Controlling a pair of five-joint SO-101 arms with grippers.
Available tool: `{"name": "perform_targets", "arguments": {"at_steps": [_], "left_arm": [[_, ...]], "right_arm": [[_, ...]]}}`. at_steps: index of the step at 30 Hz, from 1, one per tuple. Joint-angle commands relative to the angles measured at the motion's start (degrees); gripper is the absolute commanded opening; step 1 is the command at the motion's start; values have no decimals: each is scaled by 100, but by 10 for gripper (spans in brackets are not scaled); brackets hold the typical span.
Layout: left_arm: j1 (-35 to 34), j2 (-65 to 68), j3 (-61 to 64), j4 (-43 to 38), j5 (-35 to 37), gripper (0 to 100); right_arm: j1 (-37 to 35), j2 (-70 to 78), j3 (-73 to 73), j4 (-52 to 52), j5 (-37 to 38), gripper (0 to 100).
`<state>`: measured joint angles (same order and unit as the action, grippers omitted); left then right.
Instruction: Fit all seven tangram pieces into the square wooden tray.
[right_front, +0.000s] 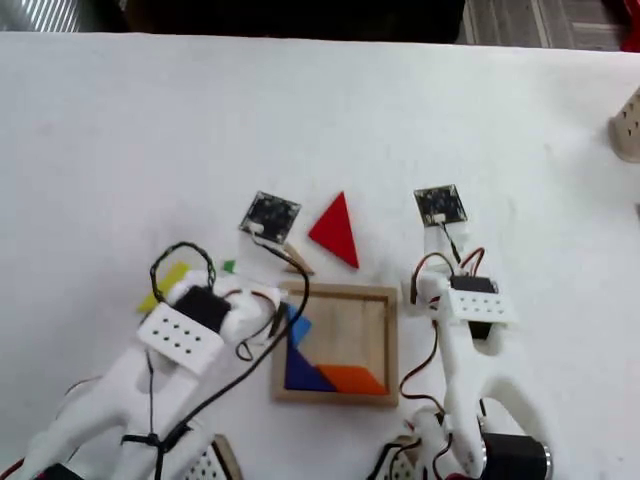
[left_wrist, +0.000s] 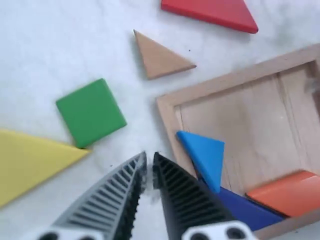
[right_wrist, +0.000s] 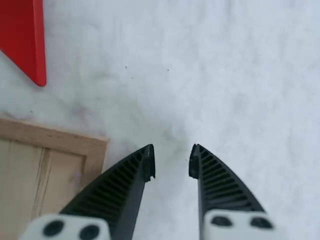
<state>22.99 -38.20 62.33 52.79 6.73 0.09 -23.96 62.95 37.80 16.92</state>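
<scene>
Four tangram pieces lie loose on the white table (right_front: 450, 120) while three sit in the tray. At far left, the yellow triangle (left_wrist: 30, 165) lies flat by the left arm. The green square (left_wrist: 91, 112) rests just beside its tip, touching it.

The left gripper (left_wrist: 149, 160) hangs over bare table just outside the tray's left wall. Its jaws are drawn almost together, with only a sliver between the tips, and they grip nothing.

Beyond the tray's far-left corner lies the tan triangle (left_wrist: 160, 57), near the rim but not touching it.

The wooden tray (right_front: 392, 340) sits between the two arms. Inside it, the light-blue triangle (left_wrist: 205, 152) sits against the left wall - whether flat or slightly propped is hard to tell. The dark-blue piece (right_front: 300, 372) fills the corner nearest the left arm, and the orange piece (right_front: 352, 378) lies next to it along the near wall. The rest of the tray floor is bare wood.

The red triangle (right_front: 337, 230) lies on the table past the tray's far rim.

At right, the right gripper (right_wrist: 171, 160) hangs over the table just off the tray's far-right corner - jaws parted a little, empty.
</scene>
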Motion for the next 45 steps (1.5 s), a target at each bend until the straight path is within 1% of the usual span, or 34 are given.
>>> {"name": "perform_targets", "arguments": {"at_steps": [1,5,12,16,22,29,39,42,45], "left_arm": [[57,-75,97,-299,53,26],[268,462,114,-536,62,24],[382,1815,-695,-501,79,24],[409,2176,-993,-492,440,24],[435,2211,-1108,-536,466,24],[1007,2237,-1073,-563,475,24],[963,2176,-1116,-545,492,24],[927,1798,-1213,-316,466,23],[1103,1156,-1081,-185,457,23]], "right_arm": [[-31,-75,-246,48,88,119],[-31,-75,-246,48,88,119],[-22,-75,-246,48,88,119],[-22,-75,-246,48,88,119],[-31,-75,-246,48,88,119],[-22,-75,-246,48,88,119],[-40,-75,-246,48,88,119],[-48,-75,-246,48,88,119],[-48,-75,-246,48,88,119]]}}
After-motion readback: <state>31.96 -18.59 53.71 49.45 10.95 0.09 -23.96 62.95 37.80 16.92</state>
